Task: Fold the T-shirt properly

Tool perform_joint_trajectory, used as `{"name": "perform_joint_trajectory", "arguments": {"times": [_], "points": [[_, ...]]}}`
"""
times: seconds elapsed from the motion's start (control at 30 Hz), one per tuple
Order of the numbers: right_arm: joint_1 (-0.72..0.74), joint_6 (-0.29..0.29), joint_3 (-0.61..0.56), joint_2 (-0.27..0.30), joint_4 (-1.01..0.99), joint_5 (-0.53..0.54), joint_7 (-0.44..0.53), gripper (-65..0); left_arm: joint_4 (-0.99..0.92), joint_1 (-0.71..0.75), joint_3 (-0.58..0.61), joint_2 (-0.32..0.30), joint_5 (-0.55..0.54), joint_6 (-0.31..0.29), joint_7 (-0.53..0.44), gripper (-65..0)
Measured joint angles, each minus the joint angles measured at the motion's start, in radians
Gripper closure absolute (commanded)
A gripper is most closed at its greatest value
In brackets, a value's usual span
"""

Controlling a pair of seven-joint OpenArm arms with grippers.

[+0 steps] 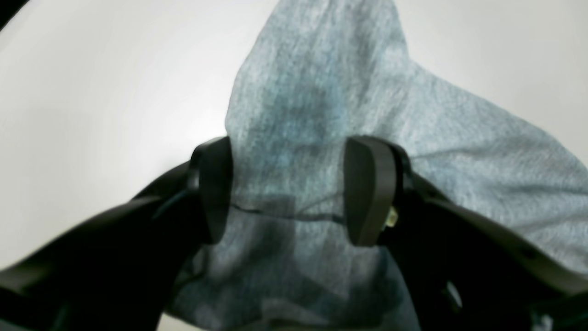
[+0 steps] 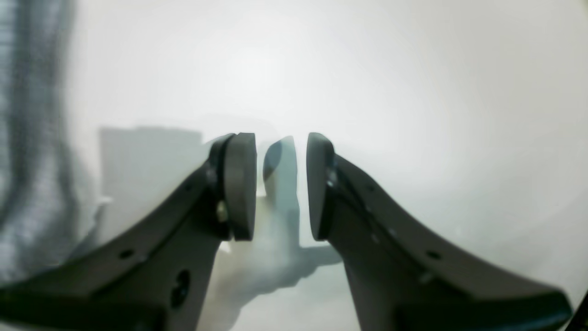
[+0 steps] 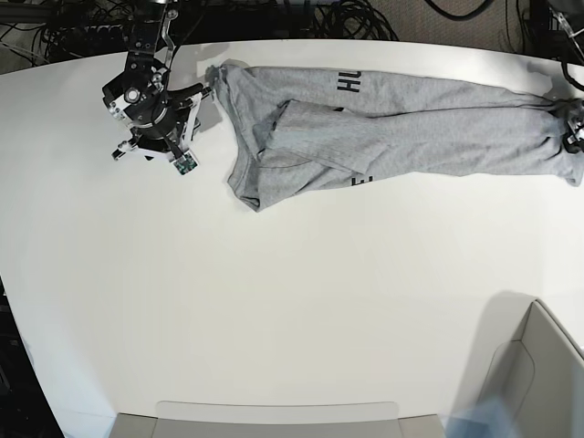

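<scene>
Overhead view, near to far. The near half of the table (image 3: 274,319) is bare, with a box (image 3: 538,365) at its 5 o'clock corner. Beyond, the T-shirt (image 3: 401,128) lies stretched in a long band, its long axis running from 9 to 3 o'clock across the far part of the table; black letters show on two folds near the middle.

The left gripper (image 3: 573,128) stands at the 3 o'clock end. In its wrist view, the left gripper (image 1: 287,193) has its fingers wide apart with grey cloth bunched between and under them; whether the pads actually press the cloth cannot be told.

The right gripper (image 3: 151,109) stands at the 9 o'clock end, just beside the shirt's edge. In its wrist view, the right gripper (image 2: 281,186) has fingers partly apart over bare table, holding nothing; the cloth lies toward its 9 o'clock.

Judgement: the right arm must reach sideways to the cloth edge.
</scene>
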Motion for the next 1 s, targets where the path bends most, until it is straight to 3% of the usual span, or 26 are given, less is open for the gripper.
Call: {"name": "perform_joint_trajectory", "arguments": {"times": [0.1,0.33,0.5,0.73,0.87,1.0], "points": [[-0.002,0.0,-0.004,-0.017,0.023,0.01,0.002,-19.1,0.032,0.005,-0.019,-0.012,0.008,0.0,0.021,-37.7],[-0.002,0.0,0.001,-0.017,0.04,0.0,0.001,-19.1,0.148,0.059,-0.309,-0.023,0.003,0.0,0.043,-37.7],[-0.002,0.0,0.0,-0.019,0.04,0.0,0.0,-19.2,0.319,0.105,-0.333,-0.015,0.045,0.008,0.113,-37.7],[0.002,0.0,-0.002,-0.034,0.04,-0.002,-0.002,-19.2,0.567,-0.003,-0.33,-0.011,0.295,-0.003,0.15,-37.7],[0.002,0.0,-0.002,-0.037,0.04,-0.002,0.0,-19.2,0.683,-0.08,-0.336,0.074,0.417,-0.001,0.108,-35.5],[0.002,0.0,-0.002,-0.037,0.04,0.0,0.0,-19.2,0.872,-0.042,-0.342,0.237,0.494,-0.005,-0.121,-36.1]]}}
